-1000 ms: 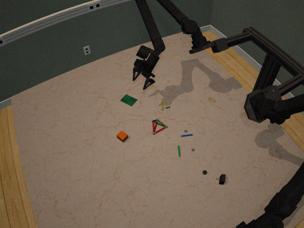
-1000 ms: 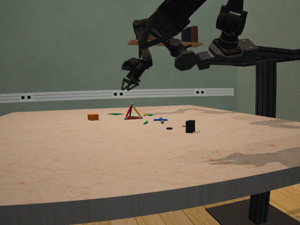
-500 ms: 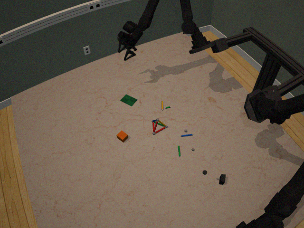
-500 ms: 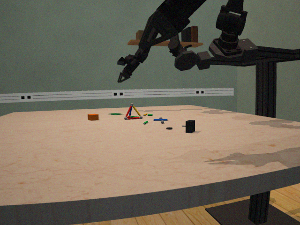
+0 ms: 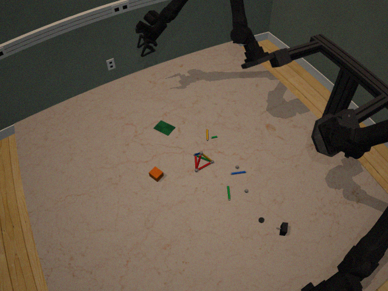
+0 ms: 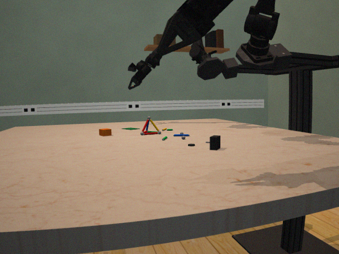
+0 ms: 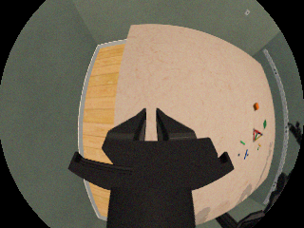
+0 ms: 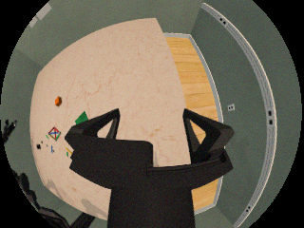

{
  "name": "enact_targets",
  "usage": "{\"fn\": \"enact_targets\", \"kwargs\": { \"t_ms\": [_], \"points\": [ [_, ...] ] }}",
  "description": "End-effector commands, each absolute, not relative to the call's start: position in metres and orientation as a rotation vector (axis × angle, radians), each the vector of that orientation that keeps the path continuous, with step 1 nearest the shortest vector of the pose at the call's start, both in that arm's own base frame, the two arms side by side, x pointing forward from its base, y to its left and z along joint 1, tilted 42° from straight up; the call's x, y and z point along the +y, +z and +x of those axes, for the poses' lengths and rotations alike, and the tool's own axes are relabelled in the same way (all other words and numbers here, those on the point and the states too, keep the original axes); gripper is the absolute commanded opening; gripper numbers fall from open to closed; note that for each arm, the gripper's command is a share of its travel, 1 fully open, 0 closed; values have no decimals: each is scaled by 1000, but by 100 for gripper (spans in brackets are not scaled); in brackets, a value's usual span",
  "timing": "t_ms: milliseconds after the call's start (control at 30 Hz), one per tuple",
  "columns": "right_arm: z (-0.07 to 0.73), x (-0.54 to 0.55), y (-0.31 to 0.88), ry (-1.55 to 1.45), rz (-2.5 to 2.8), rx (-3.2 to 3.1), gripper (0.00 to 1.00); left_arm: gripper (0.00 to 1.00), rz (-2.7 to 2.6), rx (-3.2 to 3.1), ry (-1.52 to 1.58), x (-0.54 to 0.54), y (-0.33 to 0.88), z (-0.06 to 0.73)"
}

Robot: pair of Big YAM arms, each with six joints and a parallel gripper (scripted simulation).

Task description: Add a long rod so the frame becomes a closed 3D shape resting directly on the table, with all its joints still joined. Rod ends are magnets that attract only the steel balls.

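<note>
The frame [image 5: 202,162] [image 6: 149,127] [image 7: 256,134] [image 8: 54,133] is a small pyramid of red, yellow, green and blue rods joined by steel balls, and it stands on the table near its middle. Loose long rods lie near it: a yellow rod [image 5: 207,134] [image 6: 164,129], a blue rod [image 5: 238,172] [image 6: 181,135] and a green rod [image 5: 228,193] [image 6: 164,138]. My right gripper [image 5: 146,46] [image 6: 134,83] [image 8: 151,112] is open and empty, high above the table's far side and well away from the frame. My left gripper [image 7: 151,111] is nearly shut with nothing between its fingers, high over the table's edge.
Two loose steel balls [image 5: 237,167] [image 5: 246,190] and a short green rod [image 5: 214,136] lie near the frame. An orange cube [image 5: 156,173] [image 6: 105,132], a flat green patch [image 5: 163,127], a black disc [image 5: 261,220] and a black box [image 5: 283,228] [image 6: 214,142] also sit on the table.
</note>
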State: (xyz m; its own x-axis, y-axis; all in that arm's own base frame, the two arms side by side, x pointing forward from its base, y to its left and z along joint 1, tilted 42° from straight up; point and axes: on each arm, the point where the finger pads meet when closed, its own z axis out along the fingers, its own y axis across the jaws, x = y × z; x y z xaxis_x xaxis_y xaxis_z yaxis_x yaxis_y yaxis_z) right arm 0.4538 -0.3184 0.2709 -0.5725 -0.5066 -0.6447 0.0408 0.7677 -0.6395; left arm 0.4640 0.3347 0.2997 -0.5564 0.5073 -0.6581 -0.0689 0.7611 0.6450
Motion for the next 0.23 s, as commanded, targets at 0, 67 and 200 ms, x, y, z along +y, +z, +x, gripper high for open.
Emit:
{"fn": "enact_targets", "kwargs": {
  "t_ms": [0,67,200],
  "points": [
    [461,-342,294,-777,-300,2050,100,14,329,2020,794,334,307,465],
    [464,-340,298,-781,-319,2044,100,14,329,2020,794,334,307,465],
    [468,-336,300,-781,-330,2035,100,14,329,2020,794,334,307,465]
  ]
}}
